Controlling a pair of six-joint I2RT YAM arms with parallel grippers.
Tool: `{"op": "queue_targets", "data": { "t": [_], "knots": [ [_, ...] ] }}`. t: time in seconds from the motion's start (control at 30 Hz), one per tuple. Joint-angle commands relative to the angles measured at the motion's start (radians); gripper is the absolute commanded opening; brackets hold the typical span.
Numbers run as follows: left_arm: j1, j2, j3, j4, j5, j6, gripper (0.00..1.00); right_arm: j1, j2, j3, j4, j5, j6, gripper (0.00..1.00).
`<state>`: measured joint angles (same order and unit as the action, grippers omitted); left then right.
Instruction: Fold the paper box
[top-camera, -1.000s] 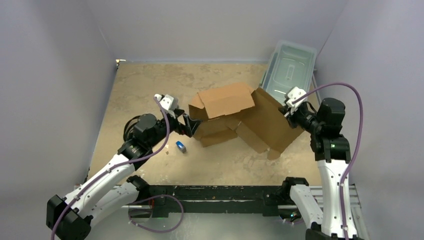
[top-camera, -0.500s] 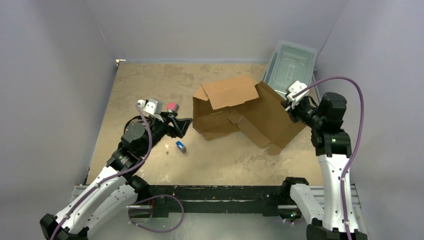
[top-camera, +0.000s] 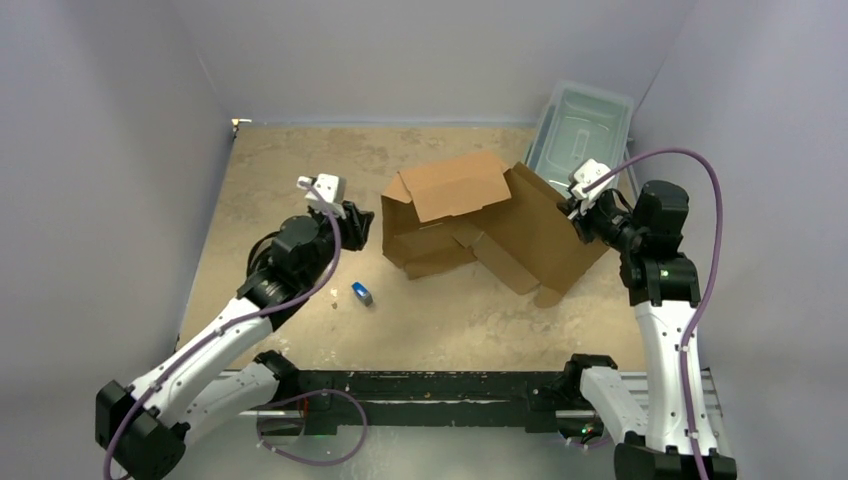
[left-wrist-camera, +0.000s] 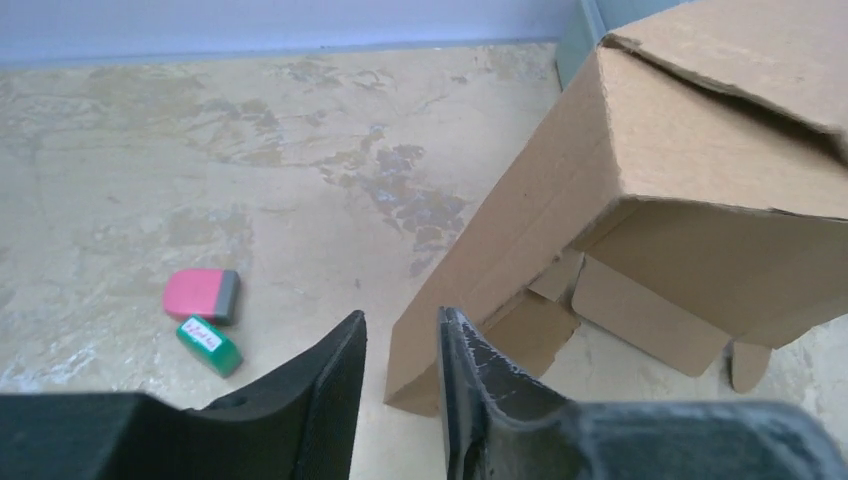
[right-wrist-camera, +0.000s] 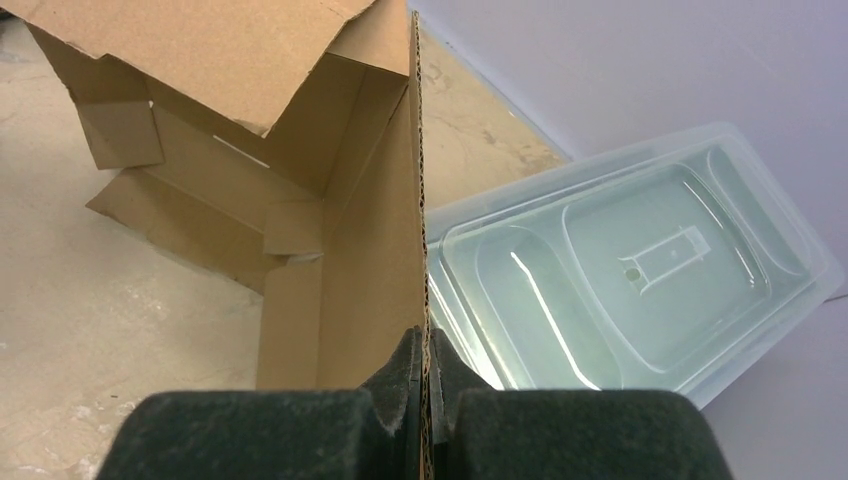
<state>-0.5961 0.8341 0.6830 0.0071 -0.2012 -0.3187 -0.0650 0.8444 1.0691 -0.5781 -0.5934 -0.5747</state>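
Half-folded box (top-camera: 480, 225) on the tabletop (top-camera: 290, 170), right of centre, with its right panel raised beside the clear bin (top-camera: 585, 120). The right jaws are pinched shut on that panel's upper edge. The left jaws, set to a slim gap and holding nothing, hover just left of the box's left corner. A pink eraser (left-wrist-camera: 200, 294) and green block (left-wrist-camera: 208, 344) lie side by side, apart from the box.
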Motion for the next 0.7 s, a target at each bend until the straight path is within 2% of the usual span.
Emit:
{"op": "queue_targets", "data": {
  "t": [0.0, 0.1, 0.2, 0.37, 0.67],
  "knots": [
    [0.004, 0.114, 0.049, 0.16, 0.09, 0.049, 0.25, 0.008, 0.001, 0.007, 0.063, -0.028, 0.02, 0.0],
    [0.004, 0.174, 0.03, 0.242, 0.186, -0.018, 0.13, 0.016, 0.006, 0.025, 0.056, -0.027, 0.027, 0.0],
    [0.004, 0.223, -0.015, 0.352, 0.244, -0.079, 0.1, 0.027, 0.015, 0.051, 0.049, -0.031, 0.033, 0.0],
    [0.004, 0.288, -0.038, 0.423, 0.205, -0.146, 0.08, 0.056, 0.034, 0.074, 0.035, -0.04, 0.04, 0.0],
    [0.007, 0.344, -0.063, 0.425, 0.092, -0.223, 0.06, 0.09, 0.019, 0.044, 0.014, -0.112, 0.015, 0.0]
  ]
}}
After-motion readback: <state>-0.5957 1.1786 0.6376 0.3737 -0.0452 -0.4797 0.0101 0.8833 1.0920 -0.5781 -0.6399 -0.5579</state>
